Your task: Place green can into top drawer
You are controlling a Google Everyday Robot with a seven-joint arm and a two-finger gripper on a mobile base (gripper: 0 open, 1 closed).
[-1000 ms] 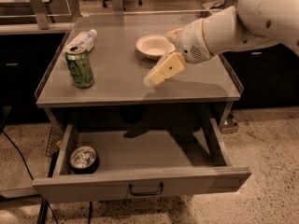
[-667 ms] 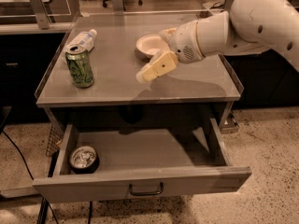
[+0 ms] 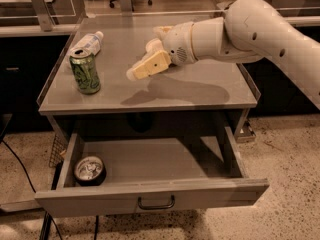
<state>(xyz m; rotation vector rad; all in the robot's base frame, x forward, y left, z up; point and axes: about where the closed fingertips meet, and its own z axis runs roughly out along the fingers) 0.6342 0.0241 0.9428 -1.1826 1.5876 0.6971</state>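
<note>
The green can [image 3: 85,70] stands upright near the left front of the grey table top [image 3: 200,91]. The top drawer [image 3: 150,196] is pulled open below the table, with a dark bar handle [image 3: 156,203] at its front centre. My gripper [image 3: 142,66] hovers over the middle of the table top, right of the green can and apart from it, its pale fingers [image 3: 150,65] pointing left. It holds nothing that I can see.
A dark silver-topped can [image 3: 89,170] stands in the drawer's left front corner. A clear plastic bottle [image 3: 90,41] lies behind the green can. A pale bowl [image 3: 162,31] is mostly hidden behind my arm. Office chairs and counters stand at the back.
My gripper and arm have moved left across the table top, closer to the green can. The can, bottle and drawer have not moved.
</note>
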